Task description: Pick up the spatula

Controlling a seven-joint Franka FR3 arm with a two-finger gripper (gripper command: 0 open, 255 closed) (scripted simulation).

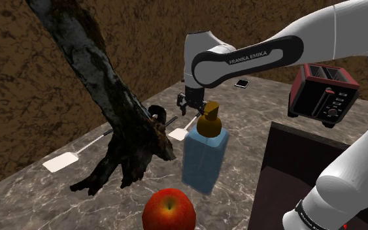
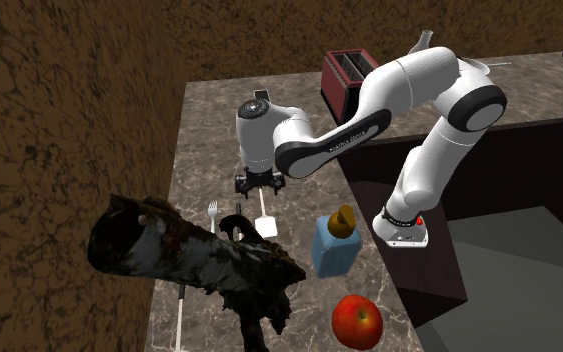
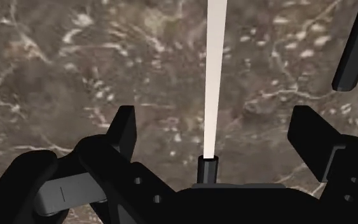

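Spatula [image 1: 180,133] flat on marble bench [image 1: 25,202], white handle [image 3: 214,76] running between wide-open fingers of tool [image 3: 215,114], neither touching; nothing held. Nearest: apple [image 1: 169,210]. Then blue bottle [image 1: 204,157] just beside blade, dark log [image 1: 120,131] on other side. Phone on bench beyond tool. Toaster [image 1: 323,91] far, near back edge.

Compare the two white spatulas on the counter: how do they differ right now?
The white flat-bladed spatula by the blue soap bottle lies under the open black pincer, handle between its fingers, unclasped. The other white spatula lies apart at the shoulder view's left, beside the dark gnarled log. Both lie flat on the marble counter.
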